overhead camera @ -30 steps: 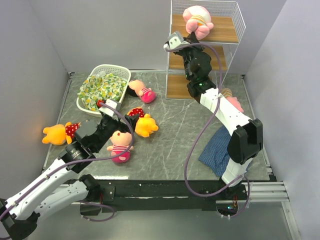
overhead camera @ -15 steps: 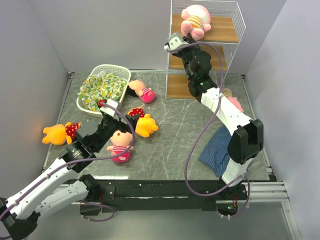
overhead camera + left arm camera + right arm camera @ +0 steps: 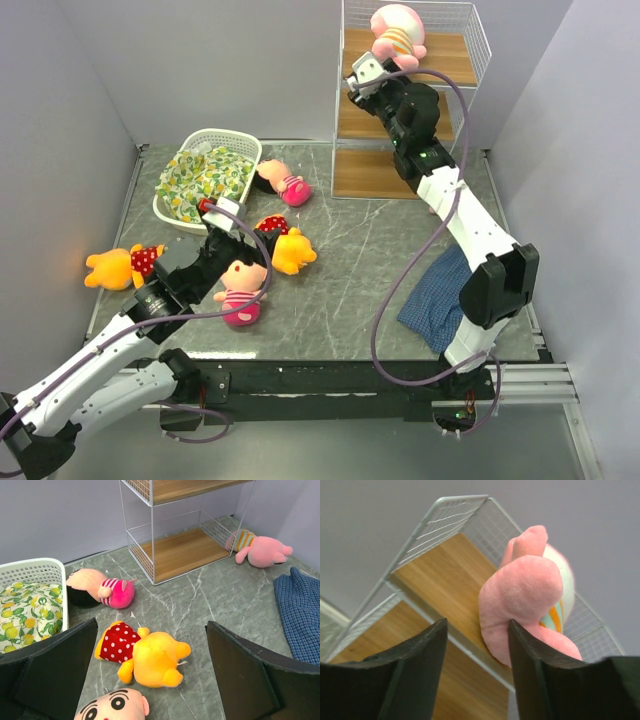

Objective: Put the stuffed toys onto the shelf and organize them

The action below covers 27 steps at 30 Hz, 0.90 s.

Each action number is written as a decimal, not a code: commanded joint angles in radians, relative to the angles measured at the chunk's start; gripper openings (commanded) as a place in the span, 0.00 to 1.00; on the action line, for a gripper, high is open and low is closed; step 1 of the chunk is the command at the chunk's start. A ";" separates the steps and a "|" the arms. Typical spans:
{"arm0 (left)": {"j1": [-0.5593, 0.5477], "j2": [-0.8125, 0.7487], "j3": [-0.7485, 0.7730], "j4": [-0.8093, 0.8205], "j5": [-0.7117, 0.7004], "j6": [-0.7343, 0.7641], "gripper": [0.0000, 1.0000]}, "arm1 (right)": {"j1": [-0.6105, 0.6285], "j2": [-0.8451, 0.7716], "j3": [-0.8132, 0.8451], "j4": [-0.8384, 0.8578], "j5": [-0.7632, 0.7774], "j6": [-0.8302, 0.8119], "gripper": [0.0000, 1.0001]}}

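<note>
A pink striped piglet (image 3: 398, 32) (image 3: 530, 590) lies on the top board of the shelf (image 3: 447, 62) (image 3: 445, 580). My right gripper (image 3: 382, 66) (image 3: 477, 625) is open at that board's front edge, its right finger against the piglet's leg. On the table lie a bear (image 3: 288, 250) (image 3: 150, 657), a doll (image 3: 241, 292) (image 3: 112, 707), a second doll (image 3: 283, 183) (image 3: 102, 587) and a bear (image 3: 120, 266) at the far left. Another piglet (image 3: 262, 550) lies right of the shelf (image 3: 180, 550). My left gripper (image 3: 240, 243) (image 3: 151, 625) hangs open above the nearer bear, holding nothing.
A white lattice basket (image 3: 228, 140) (image 3: 35, 572) holding a green-yellow cloth stands at the back left. A blue plaid cloth (image 3: 440, 290) (image 3: 302, 615) lies on the right of the table. Grey walls close in both sides.
My right gripper has opened and let go of the piglet, which now rests farther back on the top board. The right wrist turned. The left arm stayed still.
</note>
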State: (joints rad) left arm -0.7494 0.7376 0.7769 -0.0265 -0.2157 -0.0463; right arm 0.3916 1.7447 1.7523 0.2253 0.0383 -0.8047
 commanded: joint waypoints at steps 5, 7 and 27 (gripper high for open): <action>-0.001 -0.004 0.021 0.030 -0.014 -0.009 0.96 | -0.005 -0.172 0.023 -0.161 -0.114 0.369 0.67; -0.001 -0.001 0.022 0.030 -0.011 -0.010 0.96 | -0.005 -0.188 0.026 -0.164 -0.086 0.527 0.68; -0.001 -0.009 0.022 0.030 -0.008 -0.006 0.96 | -0.033 0.091 0.477 -0.511 0.341 1.050 0.76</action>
State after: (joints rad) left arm -0.7494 0.7368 0.7769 -0.0265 -0.2161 -0.0460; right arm 0.3767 1.8030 2.2009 -0.2707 0.3199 0.2283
